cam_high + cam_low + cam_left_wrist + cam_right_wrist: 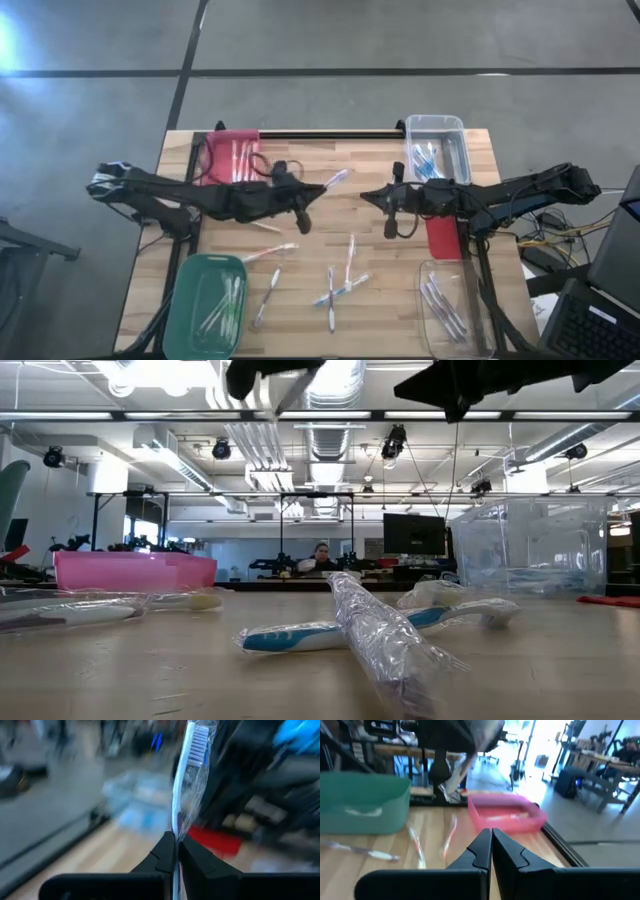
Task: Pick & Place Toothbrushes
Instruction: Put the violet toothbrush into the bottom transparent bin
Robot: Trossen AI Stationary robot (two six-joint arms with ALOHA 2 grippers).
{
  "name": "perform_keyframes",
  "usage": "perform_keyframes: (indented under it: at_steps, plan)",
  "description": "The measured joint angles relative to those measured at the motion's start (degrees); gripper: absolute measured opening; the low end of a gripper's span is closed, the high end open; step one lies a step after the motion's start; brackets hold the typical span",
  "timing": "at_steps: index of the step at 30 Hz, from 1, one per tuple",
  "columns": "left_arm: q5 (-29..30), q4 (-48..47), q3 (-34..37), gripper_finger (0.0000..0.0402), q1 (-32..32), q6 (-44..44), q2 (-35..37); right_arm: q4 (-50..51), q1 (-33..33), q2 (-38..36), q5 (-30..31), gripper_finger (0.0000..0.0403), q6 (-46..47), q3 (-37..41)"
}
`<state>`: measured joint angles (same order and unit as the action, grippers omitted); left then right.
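High view: wooden table (300, 150) with a pink bin (232, 152) at its far left edge, a clear bin (437, 145) at its far right edge, a green bin (205, 303) at its near left corner and a second clear bin (447, 308) at its near right corner; a red item (441, 236) lies on the table between the two clear bins. The left arm reaches in from the left, stretched level across the table beside the pink bin; the left gripper (322, 186) is pinched shut on a wrapped toothbrush (337, 178) that sticks out past its tips above the table's middle. The right arm reaches in from the right, level, its right gripper (364, 195) closed and empty, facing the left gripper, near it but apart. Loose toothbrushes (340, 282) lie scattered on the table between the green bin and the near clear bin; more lie inside each bin. Low view: both arms show only as dark shapes overhead; wrapped brushes lie on the table in front of the pink bin, and a person sits far behind. Left wrist view: the fingers (162, 854) clamp the stem of the held brush, bristle head outward. Right wrist view: fingers (482, 851) closed together, pointing toward the pink bin, green bin beside it.
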<state>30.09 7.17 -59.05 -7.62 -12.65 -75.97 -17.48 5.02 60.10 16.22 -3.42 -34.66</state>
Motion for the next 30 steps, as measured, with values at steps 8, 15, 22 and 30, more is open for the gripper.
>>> perform_keyframes:
  at_steps: [8, 15, 22, 30]
  plan:
    - [-9.2, 38.85, 14.95, 0.0018, 0.0, 8.89, 3.22, -10.45, 0.0, 0.0, -7.16, 0.0008, 0.0, 2.32]
    - [-17.41, 51.62, 18.37, 0.0018, 0.02, 12.63, 2.08, -13.81, 0.0, 0.0, -13.74, 0.0009, 1.13, 2.35]
    - [-20.44, 51.16, 13.63, 0.0018, 0.02, 16.03, -2.83, -14.75, 0.0, 0.63, -13.88, 0.0048, 1.53, 2.35]
    - [-20.67, 50.5, 5.78, 0.0019, 0.02, 20.84, -11.01, -19.1, 0.0, 2.78, -13.81, 0.0112, 1.28, 2.35]
